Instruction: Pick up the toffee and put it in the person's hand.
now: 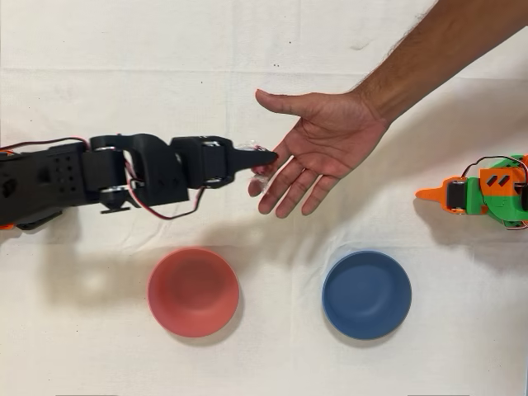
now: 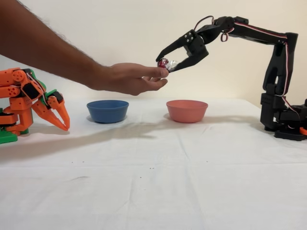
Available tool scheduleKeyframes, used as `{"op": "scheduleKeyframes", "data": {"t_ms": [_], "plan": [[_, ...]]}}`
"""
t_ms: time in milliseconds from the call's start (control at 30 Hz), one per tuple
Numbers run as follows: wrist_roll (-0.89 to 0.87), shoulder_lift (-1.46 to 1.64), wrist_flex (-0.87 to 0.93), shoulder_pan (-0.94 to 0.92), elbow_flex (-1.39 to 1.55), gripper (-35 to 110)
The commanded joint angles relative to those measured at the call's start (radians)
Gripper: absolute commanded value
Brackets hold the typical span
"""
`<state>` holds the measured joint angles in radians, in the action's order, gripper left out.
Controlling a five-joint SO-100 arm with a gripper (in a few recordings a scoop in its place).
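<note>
The black arm's gripper (image 2: 163, 64) hangs high over the table, and the tips of its jaws close on the toffee (image 2: 163, 63), a small dark red candy with clear twisted ends. The toffee sits right at the fingertips of the person's hand (image 2: 129, 78), which reaches in palm-up from the left in the fixed view. From overhead, the gripper (image 1: 266, 155) points right and meets the fingers of the hand (image 1: 322, 148). There the clear wrapper of the toffee (image 1: 261, 175) shows just under the gripper's tip, while its red part is partly hidden.
A red bowl (image 1: 193, 291) and a blue bowl (image 1: 366, 294) stand on the white cloth below the hand in the overhead view. The idle orange arm (image 1: 483, 191) rests at the right edge. The person's forearm (image 1: 437, 54) crosses the upper right.
</note>
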<state>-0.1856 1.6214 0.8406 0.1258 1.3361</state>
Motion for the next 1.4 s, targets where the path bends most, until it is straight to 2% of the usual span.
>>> {"op": "scheduleKeyframes", "data": {"t_ms": [0,767,1367], "plan": [[0.0,-0.009,-0.021,0.005,-0.147,17],[-0.037,-0.31,-0.13,-0.002,-0.413,18],[-0.044,-0.287,-0.133,0.003,-0.388,21]]}}
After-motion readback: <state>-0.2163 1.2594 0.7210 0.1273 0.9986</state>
